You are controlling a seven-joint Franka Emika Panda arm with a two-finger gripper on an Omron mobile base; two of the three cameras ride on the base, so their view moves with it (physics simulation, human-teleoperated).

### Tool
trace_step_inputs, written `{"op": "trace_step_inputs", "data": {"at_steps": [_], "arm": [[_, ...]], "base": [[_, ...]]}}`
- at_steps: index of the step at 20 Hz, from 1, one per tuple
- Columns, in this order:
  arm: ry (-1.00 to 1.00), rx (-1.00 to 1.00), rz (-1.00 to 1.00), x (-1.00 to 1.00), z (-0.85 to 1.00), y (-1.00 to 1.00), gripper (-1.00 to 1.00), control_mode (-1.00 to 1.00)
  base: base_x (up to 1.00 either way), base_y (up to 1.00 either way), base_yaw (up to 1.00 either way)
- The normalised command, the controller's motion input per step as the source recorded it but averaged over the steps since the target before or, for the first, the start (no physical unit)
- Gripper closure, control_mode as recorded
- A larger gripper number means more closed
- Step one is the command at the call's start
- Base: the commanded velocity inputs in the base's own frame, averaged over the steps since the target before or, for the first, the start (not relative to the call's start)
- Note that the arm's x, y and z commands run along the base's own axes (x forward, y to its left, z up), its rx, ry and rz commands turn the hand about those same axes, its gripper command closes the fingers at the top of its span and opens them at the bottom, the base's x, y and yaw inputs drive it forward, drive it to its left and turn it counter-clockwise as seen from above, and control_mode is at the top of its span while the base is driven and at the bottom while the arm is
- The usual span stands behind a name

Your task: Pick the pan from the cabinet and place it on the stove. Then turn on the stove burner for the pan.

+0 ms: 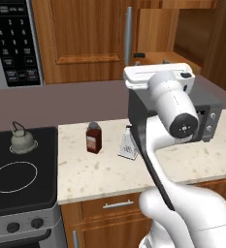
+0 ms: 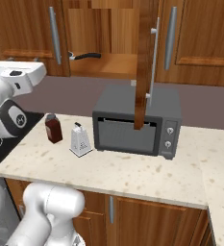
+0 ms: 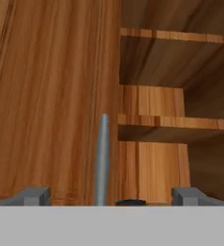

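The cabinet (image 2: 104, 65) stands open, its door (image 2: 144, 62) swung out edge-on. Of the pan, a thin black handle (image 2: 87, 56) shows, lying on the wooden shelf; the round body is hidden behind the closed left door. A dark bit of that handle (image 1: 138, 55) peeks above my white hand (image 1: 158, 77). My gripper (image 3: 111, 197) is open and holds nothing. It faces the closed door's silver bar handle (image 3: 102, 158), with the open shelves (image 3: 171, 122) to the right. The stove (image 1: 41, 160) lies low on the left with its large burner (image 1: 13, 177) bare.
A small grey kettle (image 1: 22, 140) sits on the stove's back ring, and round knobs (image 1: 12, 226) line its front. On the counter stand a brown bottle (image 2: 53, 128), a steel grater (image 2: 80, 139) and a grey toaster oven (image 2: 135, 120) under the open cabinet. A microwave (image 1: 12, 43) hangs at upper left.
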Motion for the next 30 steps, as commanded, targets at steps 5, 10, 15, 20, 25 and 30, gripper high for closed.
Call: {"op": "trace_step_inputs", "data": {"at_steps": [5,10,15,20,25,30], "arm": [[-0.1,0.16,0.06,0.41,0.2,0.07,-1.0,-1.0],[0.0,0.11,0.05,0.59,0.07,0.0,-1.0,-1.0],[0.04,0.03,0.04,0.61,0.0,0.02,-1.0,-1.0],[0.04,0.0,0.04,0.59,0.0,0.01,-1.0,-1.0],[0.03,0.0,0.01,0.49,0.0,0.0,-1.0,-1.0],[0.0,-0.02,0.0,0.35,0.0,0.0,-1.0,-1.0]], "base": [[0.0,0.0,0.0],[0.0,0.0,0.0],[0.0,0.0,0.0],[0.0,0.0,0.0],[0.0,0.0,0.0],[0.0,0.0,0.0]]}}
